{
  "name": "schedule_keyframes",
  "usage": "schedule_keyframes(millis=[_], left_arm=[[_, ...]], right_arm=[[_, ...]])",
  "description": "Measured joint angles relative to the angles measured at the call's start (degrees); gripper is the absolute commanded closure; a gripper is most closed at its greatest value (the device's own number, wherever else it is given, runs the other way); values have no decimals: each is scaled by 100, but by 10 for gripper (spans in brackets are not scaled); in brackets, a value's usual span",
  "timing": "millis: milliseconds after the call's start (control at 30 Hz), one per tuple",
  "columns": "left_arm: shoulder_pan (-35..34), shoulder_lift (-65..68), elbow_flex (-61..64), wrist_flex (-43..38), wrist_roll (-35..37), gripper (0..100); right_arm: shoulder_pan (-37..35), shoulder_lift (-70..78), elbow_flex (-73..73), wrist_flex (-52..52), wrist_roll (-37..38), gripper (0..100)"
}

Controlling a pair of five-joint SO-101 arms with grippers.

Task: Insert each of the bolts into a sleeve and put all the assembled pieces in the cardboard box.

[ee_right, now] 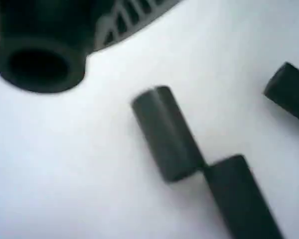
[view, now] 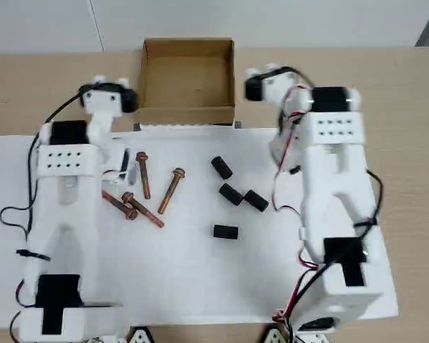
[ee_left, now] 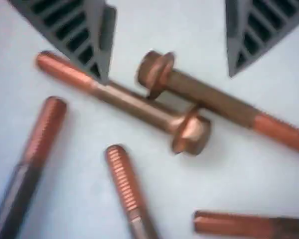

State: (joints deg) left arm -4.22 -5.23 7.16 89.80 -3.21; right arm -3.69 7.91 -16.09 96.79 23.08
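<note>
White sheet (ee_left: 249, 189), bolts (ee_left: 139, 102) under spread fingers (ee_left: 74, 30)

Parted fingers (ee_left: 74, 30) over 5 copper bolts (ee_left: 134, 107) on white sheet (ee_left: 239, 179)

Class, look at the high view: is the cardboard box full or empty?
Empty: the box shows a bare floor; bolts and sleeves lie outside on the white sheet.
</note>
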Motion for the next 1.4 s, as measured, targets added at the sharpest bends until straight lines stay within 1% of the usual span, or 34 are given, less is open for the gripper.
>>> schedule_keyframes(millis=[100, 167, 233, 367, 467, 667, 767, 833, 1000, 1400], left_arm=[[308, 0, -132, 9, 237, 857], [510, 97, -185, 9, 404, 890], [580, 360, -290, 9, 519, 917], [589, 1196, -756, 35, 571, 924], [633, 1899, -1266, 97, 527, 924], [870, 2954, -2488, 730, 211, 923], [1037, 3191, -2945, 879, 132, 889], [1152, 3218, -3051, 914, 114, 863], [1424, 3270, -3086, 932, 26, 859], [1415, 4141, -3165, 914, 26, 859]], right_arm=[[211, -255, 334, 0, -70, 995], [316, -448, 607, 0, -97, 995], [448, -659, 879, 0, -97, 995], [677, -1090, 1433, 0, -97, 995], [949, -1363, 1776, 0, -97, 995], [1301, -1741, 2330, -105, -97, 995], [1451, -1881, 2602, -369, -97, 995], [1495, -1934, 2787, -527, -97, 995], [1503, -1960, 2971, -703, -97, 995], [1503, -1969, 2989, -703, -97, 995]])
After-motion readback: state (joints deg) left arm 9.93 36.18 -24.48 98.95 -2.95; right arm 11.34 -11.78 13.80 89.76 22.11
